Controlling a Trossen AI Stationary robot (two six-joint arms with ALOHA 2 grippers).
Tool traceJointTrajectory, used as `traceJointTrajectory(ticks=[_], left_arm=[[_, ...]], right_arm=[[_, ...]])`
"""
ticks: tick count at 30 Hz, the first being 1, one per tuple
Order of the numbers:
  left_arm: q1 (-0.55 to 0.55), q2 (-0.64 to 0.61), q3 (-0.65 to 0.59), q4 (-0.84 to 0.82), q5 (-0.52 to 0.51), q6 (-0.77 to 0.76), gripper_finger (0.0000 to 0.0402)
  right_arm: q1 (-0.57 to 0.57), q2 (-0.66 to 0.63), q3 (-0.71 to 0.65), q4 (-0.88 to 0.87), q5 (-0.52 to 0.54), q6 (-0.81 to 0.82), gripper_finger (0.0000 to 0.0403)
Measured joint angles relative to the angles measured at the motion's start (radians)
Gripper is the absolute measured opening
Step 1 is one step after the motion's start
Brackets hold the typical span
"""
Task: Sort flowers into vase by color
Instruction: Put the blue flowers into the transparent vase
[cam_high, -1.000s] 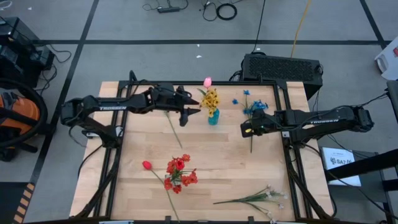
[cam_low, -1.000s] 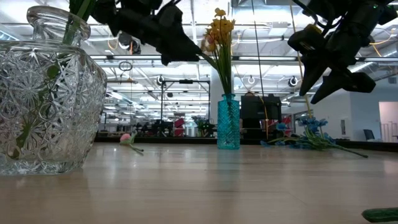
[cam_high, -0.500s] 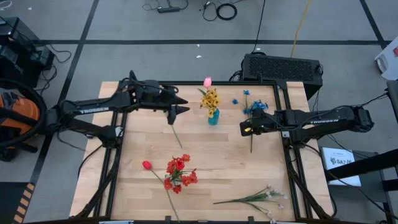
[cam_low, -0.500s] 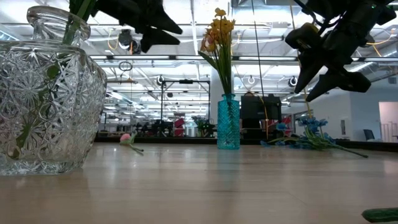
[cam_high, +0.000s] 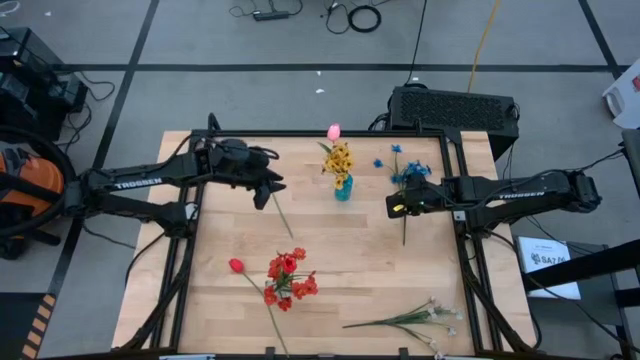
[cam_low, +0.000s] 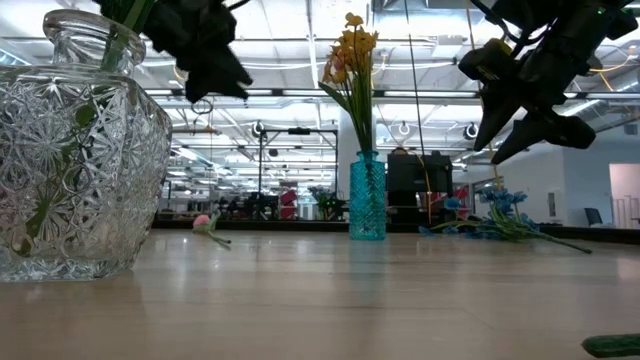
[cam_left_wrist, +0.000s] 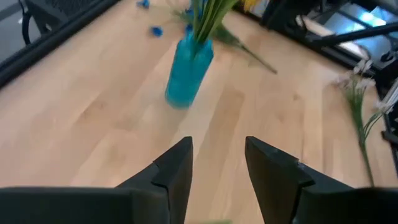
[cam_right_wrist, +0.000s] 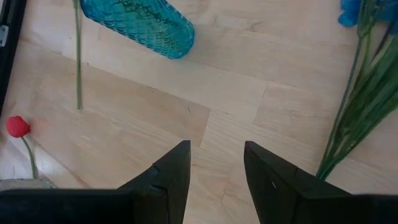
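Overhead, both tools empty

Left tool (cam_high: 268, 190) hovers open near the counter's (cam_high: 340, 270) far-left part. Right tool (cam_high: 392, 208), open too, waits beside blue sprays (cam_high: 405, 172). Yellow bunch (cam_high: 339, 160) stands in the teal vase (cam_high: 343, 189); red flowers (cam_high: 285, 278) stand in the glass vase

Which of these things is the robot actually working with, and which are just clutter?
Part of the job: yellow flowers in the teal vase, glass vase, pink tulip, blue flowers, red flowers, white flowers.

Just lying about: black box behind the table, floor cables, sheet of paper on the floor.
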Motion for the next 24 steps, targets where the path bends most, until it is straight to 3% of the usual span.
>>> traceJointTrajectory(ticks=[12,19,24], left_arm=[[0.000,-0.067,-0.168,0.060,0.001,-0.062,0.0125],[0.000,-0.067,-0.181,0.079,0.002,-0.079,0.0125],[0.000,-0.067,-0.181,0.107,0.002,-0.079,0.0125]], right_arm=[[-0.076,-0.012,0.000,-0.003,-0.011,-0.107,0.0146],[-0.191,-0.011,0.000,-0.026,-0.041,-0.197,0.0195],[-0.285,0.022,0.000,-0.151,-0.039,-0.200,0.0217]])
